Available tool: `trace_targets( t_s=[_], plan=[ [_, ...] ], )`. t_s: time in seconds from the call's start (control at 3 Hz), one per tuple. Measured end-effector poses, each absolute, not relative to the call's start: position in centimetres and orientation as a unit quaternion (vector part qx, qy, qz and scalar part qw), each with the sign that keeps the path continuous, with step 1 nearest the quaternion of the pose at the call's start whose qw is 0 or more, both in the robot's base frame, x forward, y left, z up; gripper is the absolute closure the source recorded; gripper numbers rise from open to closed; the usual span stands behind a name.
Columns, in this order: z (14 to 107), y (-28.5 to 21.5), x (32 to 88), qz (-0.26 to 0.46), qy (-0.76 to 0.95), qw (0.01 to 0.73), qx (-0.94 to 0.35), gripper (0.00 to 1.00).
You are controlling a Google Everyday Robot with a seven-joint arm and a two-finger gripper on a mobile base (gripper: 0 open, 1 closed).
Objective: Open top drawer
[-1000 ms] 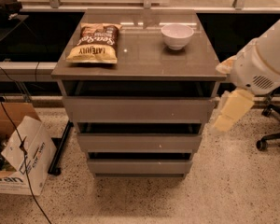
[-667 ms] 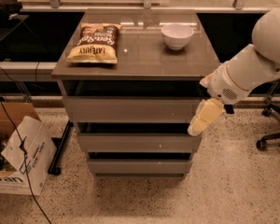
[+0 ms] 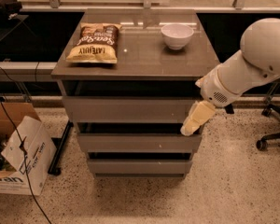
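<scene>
The top drawer (image 3: 130, 110) is the widest grey-brown front, just under the cabinet's top, with a dark gap above it. It sits only slightly proud of the cabinet's frame. My gripper (image 3: 190, 126) is cream-coloured and points down and to the left from the white arm (image 3: 252, 64). Its tip lies at the right end of the top drawer's front, by the lower edge and over the gap above the second drawer (image 3: 137, 143).
A chip bag (image 3: 92, 43) and a white bowl (image 3: 177, 35) rest on the cabinet top (image 3: 140, 62). A third drawer (image 3: 137, 166) is lowest. A cardboard box (image 3: 14, 148) and cables lie on the floor at left. An office chair base (image 3: 270, 136) stands at right.
My arm has swung left, and the gripper has moved from beside the cabinet's right edge, left and slightly down, onto the right end of the top drawer's front. The drawer has not moved.
</scene>
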State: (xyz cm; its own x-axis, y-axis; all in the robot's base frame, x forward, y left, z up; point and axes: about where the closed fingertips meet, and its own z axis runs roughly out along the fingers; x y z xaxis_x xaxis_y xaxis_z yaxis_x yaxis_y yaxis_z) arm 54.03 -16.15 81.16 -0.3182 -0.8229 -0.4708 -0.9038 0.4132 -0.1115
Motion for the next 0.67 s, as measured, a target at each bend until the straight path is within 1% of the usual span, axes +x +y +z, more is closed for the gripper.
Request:
trace_targets(
  t_s=[0.67],
  plan=[
    [77.1, -15.2, 57.8, 0.081, 0.81, 0.264, -0.518, 0.0]
  ],
)
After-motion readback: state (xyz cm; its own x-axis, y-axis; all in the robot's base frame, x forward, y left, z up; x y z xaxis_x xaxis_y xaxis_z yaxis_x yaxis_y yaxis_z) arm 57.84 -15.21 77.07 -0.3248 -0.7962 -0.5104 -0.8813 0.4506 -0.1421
